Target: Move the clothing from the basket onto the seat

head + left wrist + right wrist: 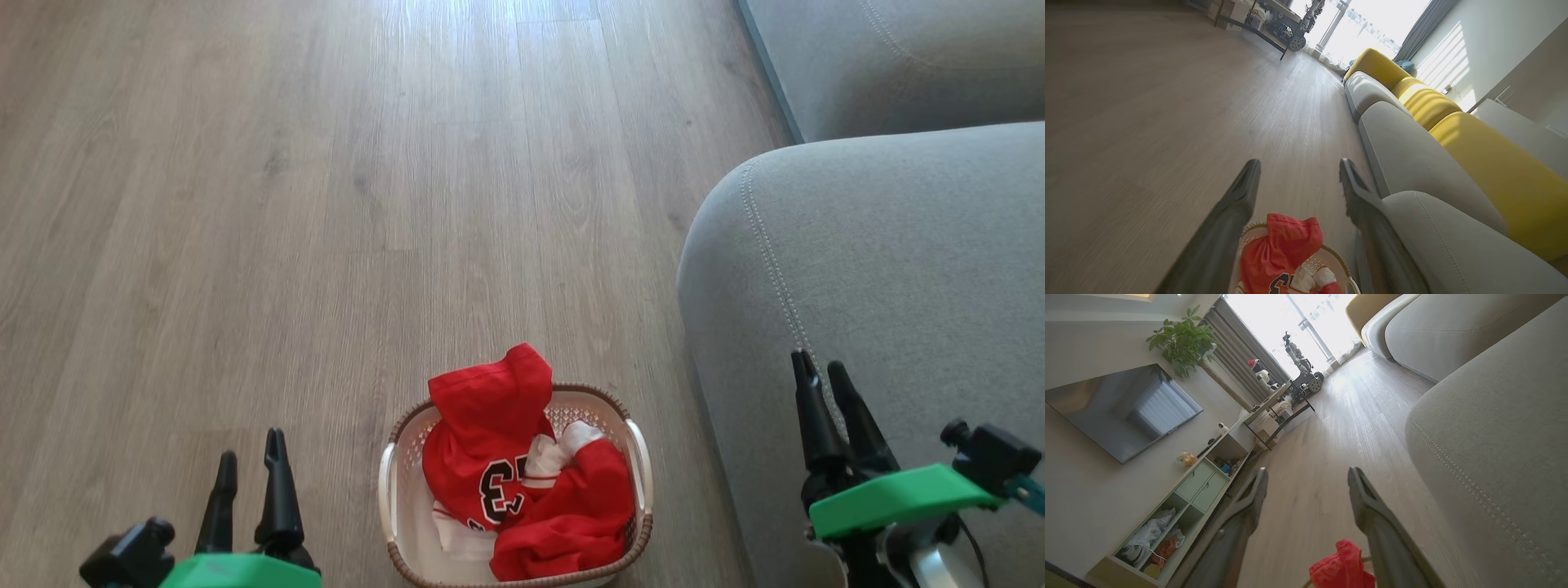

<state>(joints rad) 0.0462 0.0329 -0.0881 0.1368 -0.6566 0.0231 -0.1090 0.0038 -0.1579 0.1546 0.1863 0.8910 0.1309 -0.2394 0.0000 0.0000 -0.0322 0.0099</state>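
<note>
The cream basket [393,488] with a brown rim stands on the floor at the bottom centre of the head view. A red jersey [482,445] with black-and-white numerals lies heaped in it, one part poking above the rim. Red shorts [584,510] with white lining lie beside it on the right. The grey sofa [890,269] rises to the right of the basket. My left gripper [251,461] hangs open to the left of the basket, empty. My right gripper [823,367] hangs open over the sofa's edge, empty. The jersey [1282,255] and the basket rim [1337,255] appear in the left wrist view, and a red fold [1342,566] in the right wrist view.
Wooden floor [326,204] stretches ahead and to the left. A second grey sofa section [898,57] sits farther back, with yellow backrests [1490,163] behind. A low cabinet [1200,490], a wall television [1118,408], a plant [1186,339] and a metal table [1282,412] line the opposite wall.
</note>
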